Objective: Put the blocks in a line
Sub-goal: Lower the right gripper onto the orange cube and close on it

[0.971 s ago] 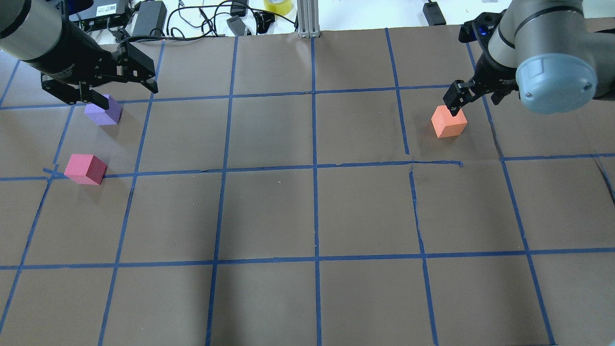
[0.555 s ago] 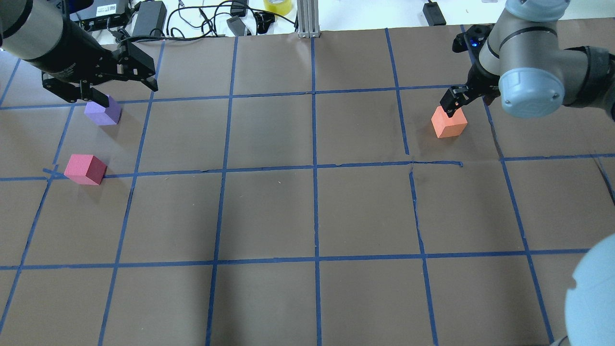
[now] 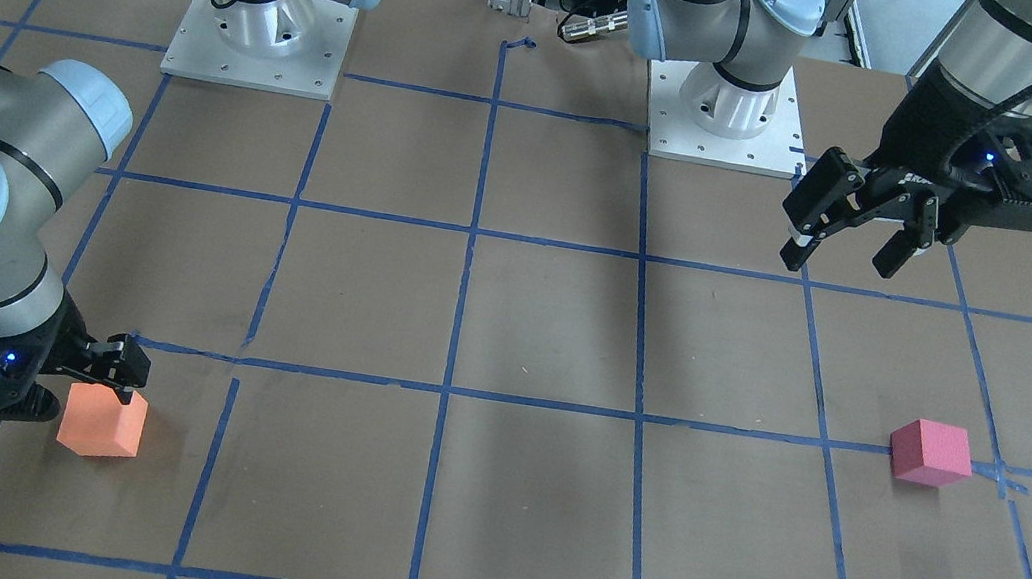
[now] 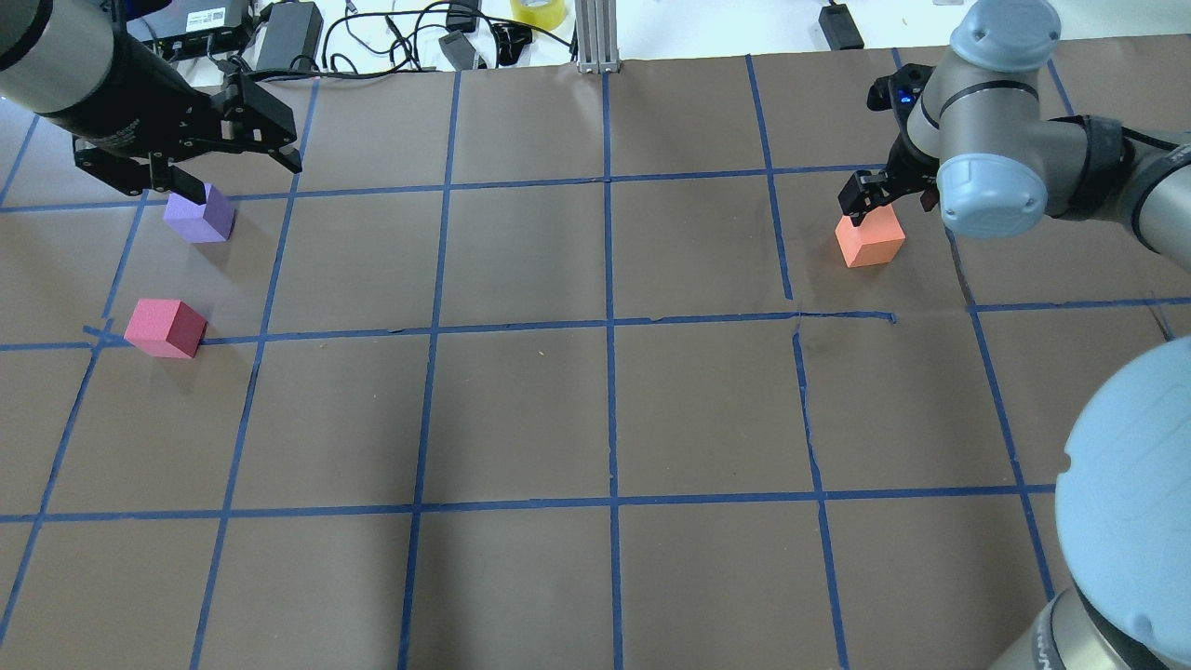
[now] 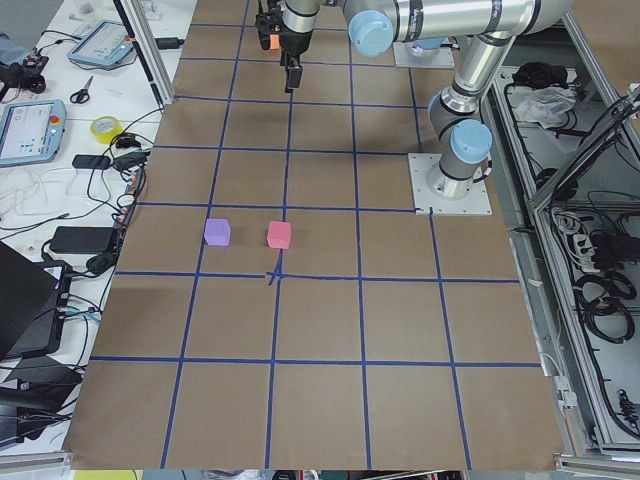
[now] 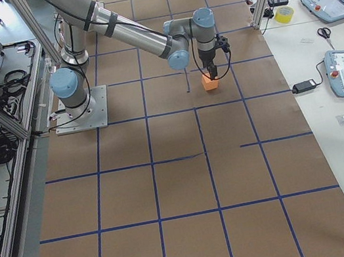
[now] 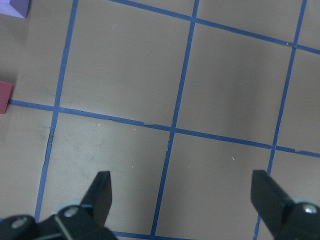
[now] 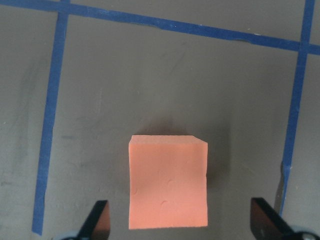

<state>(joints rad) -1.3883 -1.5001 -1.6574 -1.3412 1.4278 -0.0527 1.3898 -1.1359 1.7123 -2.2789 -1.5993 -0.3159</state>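
Observation:
The orange block (image 4: 870,240) sits on the table at the right. My right gripper (image 4: 886,203) hangs just over it, open. In the right wrist view the orange block (image 8: 168,182) lies between the spread fingertips (image 8: 100,220). The purple block (image 4: 200,216) and the pinkish-red block (image 4: 166,328) sit apart at the left. My left gripper (image 4: 237,177) is open and empty, raised high above the table. The left wrist view shows only a corner of the purple block (image 7: 12,6) and an edge of the pinkish-red block (image 7: 4,97).
Brown paper with a blue tape grid (image 4: 609,321) covers the table. Cables, power bricks and a tape roll (image 4: 538,11) lie beyond the far edge. My right arm's elbow (image 4: 1130,484) looms over the near right corner.
My right gripper has shifted slightly left over the orange block, and its elbow has swung into the lower right. My left gripper has stayed still. The blocks have not moved.

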